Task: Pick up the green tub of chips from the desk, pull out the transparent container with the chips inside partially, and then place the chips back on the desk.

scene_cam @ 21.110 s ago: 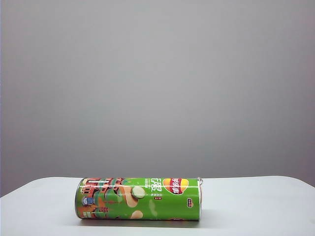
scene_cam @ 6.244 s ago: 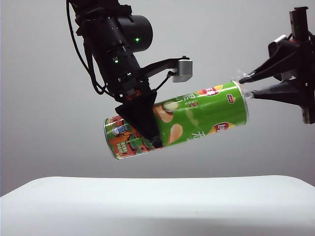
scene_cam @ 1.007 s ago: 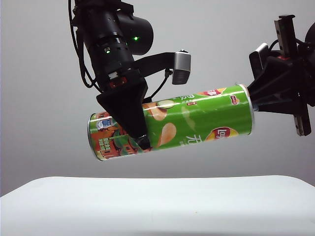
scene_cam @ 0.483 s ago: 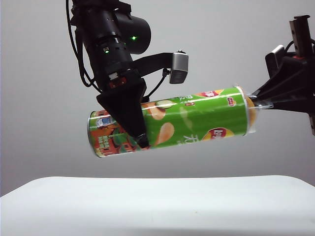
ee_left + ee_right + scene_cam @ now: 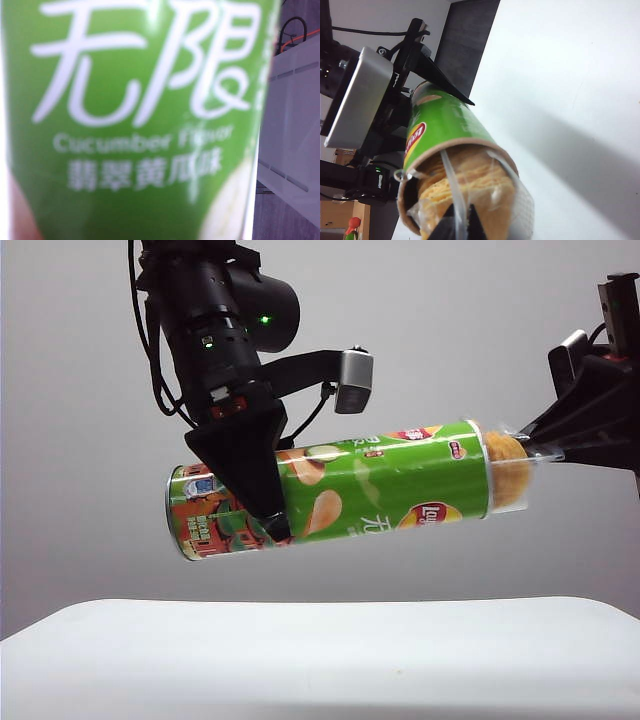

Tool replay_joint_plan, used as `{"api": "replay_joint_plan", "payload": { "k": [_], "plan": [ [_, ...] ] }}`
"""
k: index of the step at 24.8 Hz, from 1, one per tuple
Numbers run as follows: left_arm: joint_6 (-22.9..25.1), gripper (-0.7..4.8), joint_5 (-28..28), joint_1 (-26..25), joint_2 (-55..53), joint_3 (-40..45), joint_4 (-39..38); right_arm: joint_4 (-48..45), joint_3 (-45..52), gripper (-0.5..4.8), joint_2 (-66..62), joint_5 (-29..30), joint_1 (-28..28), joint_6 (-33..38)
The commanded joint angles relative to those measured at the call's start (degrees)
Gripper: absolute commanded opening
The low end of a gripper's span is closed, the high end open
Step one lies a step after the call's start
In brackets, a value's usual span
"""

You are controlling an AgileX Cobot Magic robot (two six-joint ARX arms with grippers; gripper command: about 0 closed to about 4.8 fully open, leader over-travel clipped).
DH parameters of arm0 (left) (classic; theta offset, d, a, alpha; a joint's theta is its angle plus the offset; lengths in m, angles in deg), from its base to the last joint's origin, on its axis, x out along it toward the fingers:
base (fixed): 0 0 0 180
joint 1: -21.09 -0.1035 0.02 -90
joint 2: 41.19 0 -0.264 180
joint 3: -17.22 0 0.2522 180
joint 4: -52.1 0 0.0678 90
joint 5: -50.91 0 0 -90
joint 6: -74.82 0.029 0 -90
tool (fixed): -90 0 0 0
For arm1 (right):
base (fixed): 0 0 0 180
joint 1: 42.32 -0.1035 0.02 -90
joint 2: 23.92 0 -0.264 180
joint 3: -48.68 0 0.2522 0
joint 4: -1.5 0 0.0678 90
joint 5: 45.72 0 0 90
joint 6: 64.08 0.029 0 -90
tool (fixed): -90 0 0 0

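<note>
The left gripper (image 5: 272,528) clasps the green tub of chips (image 5: 340,495) above the desk (image 5: 320,650). The right gripper (image 5: 459,224), pinched on the transparent container (image 5: 515,200), apparently by its rim, is drawing the chips (image 5: 506,468) out. Next: stop partway, then release the container.

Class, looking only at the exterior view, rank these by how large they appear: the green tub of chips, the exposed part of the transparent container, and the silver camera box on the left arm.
1. green tub of chips
2. transparent container, exposed part only
3. silver camera box, close to the container in apparent size, so this order is unsure.

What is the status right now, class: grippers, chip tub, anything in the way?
Left gripper clamps green tub of chips above desk. Right gripper shut on transparent container, chips partly out. Nothing in the way.
</note>
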Motion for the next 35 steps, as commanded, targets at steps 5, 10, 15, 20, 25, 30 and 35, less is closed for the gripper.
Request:
{"api": "replay_joint_plan", "payload": {
  "k": [5,10,15,20,25,30,35],
  "plan": [
    [0.5,3.09,-0.7,-1.1,0.5,-0.1,-3.1,-1.1,-0.2,-0.04,0.2,0.1,1.2,-0.8],
    [0.5,3.09,-0.4,-1.4,0.5,-0.1,-3.1,-1.2,-0.2,-0.04,0.2,0.1,1.8,-0.8],
    [0.5,3.07,0.5,-1.4,0.5,-0.1,-2.3,-2.2,-0.2,0.04,0.2,0.1,1.9,-0.8],
    [0.6,2.99,0.6,-1.6,0.5,-0.1,-2.1,-6.1,-0.3,1.22,0.4,5.8,3.8,-0.6],
    [0.2,2.99,-0.7,-2.3,0.4,-0.1,-1.7,-7.5,-0.3,1.23,1.0,6.5,7.9,1.0],
    [-0.4,2.98,-0.8,-3.1,0.3,0.0,-0.2,-7.3,-0.3,1.28,4.0,5.9,11.9,1.2],
    [-0.5,2.95,-1.9,-3.8,0.2,0.0,2.3,-6.5,-0.3,1.27,13.6,-6.0,12.4,1.2]
  ]
}}
